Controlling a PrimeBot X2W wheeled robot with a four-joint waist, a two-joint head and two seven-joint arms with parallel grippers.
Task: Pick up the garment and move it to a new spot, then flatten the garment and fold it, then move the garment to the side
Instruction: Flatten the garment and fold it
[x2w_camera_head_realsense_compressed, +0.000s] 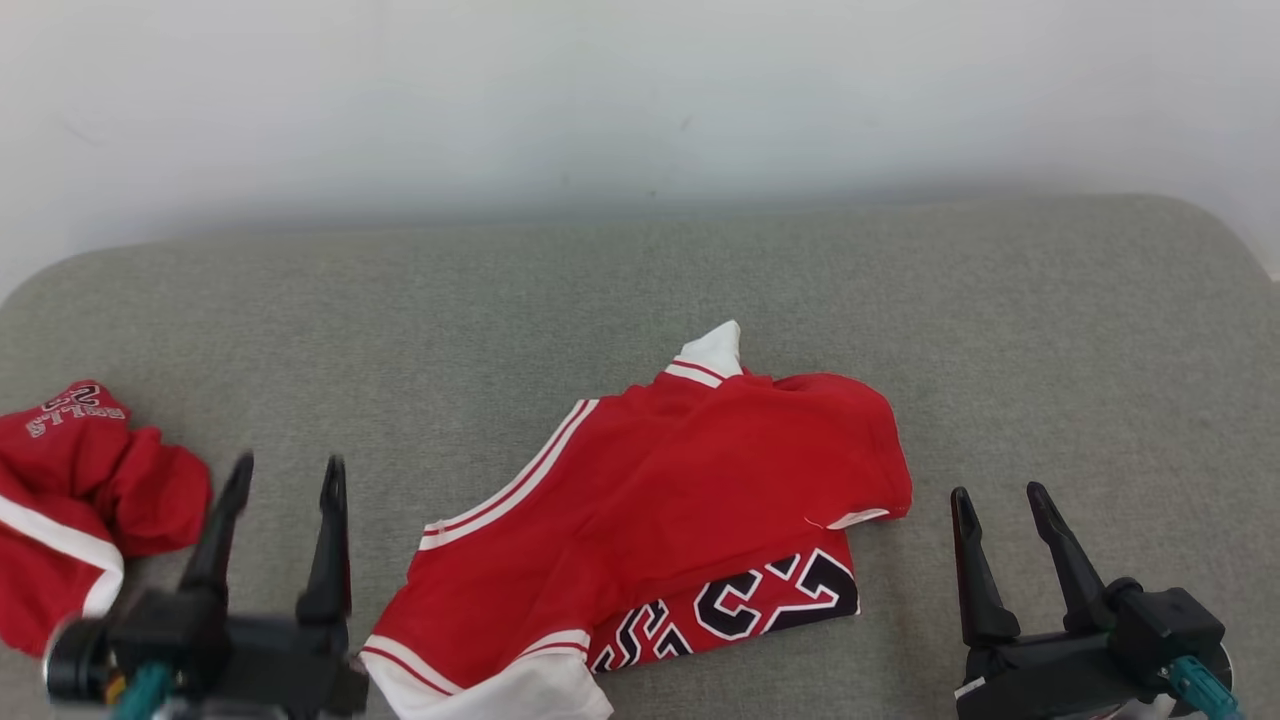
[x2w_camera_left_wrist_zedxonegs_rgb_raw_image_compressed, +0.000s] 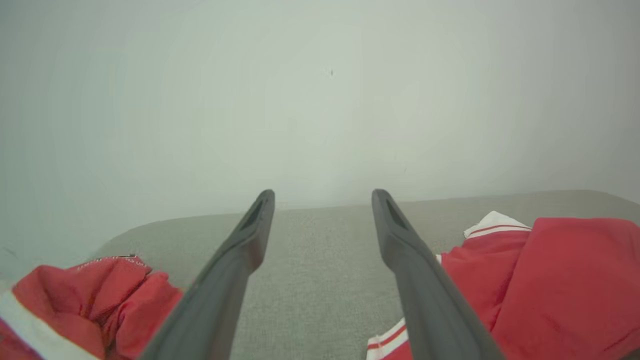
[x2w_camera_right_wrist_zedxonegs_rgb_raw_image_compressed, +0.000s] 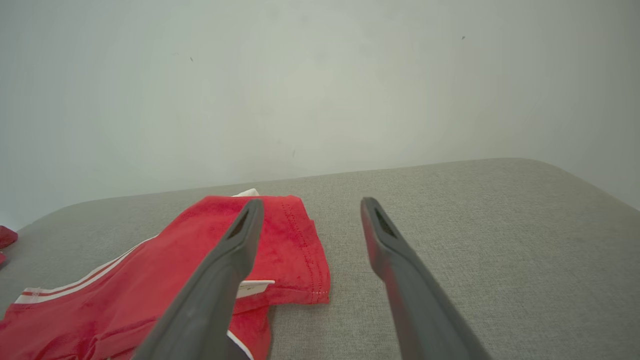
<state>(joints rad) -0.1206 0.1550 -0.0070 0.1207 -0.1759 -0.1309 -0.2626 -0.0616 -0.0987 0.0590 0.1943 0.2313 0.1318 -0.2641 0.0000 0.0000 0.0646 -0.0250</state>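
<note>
Your jersey (x2w_camera_head_realsense_compressed: 660, 500) lies half-folded on the grey cushion (x2w_camera_head_realsense_compressed: 1050, 330), between your two claws. The left claw (x2w_camera_head_realsense_compressed: 288, 462) and right claw (x2w_camera_head_realsense_compressed: 998, 490) both stand apart, empty. Another red garment (x2w_camera_head_realsense_compressed: 70, 500) sits left.

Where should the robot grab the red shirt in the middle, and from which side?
Probably the folded-over hem on the right side of the red shirt. Come from the right with the open right tool; that edge lies loose on top of the numbered layer and sits nearest it.

Plain indoor room: grey upholstered surface (x2w_camera_head_realsense_compressed: 1000, 300) against a white wall (x2w_camera_head_realsense_compressed: 600, 100).
</note>
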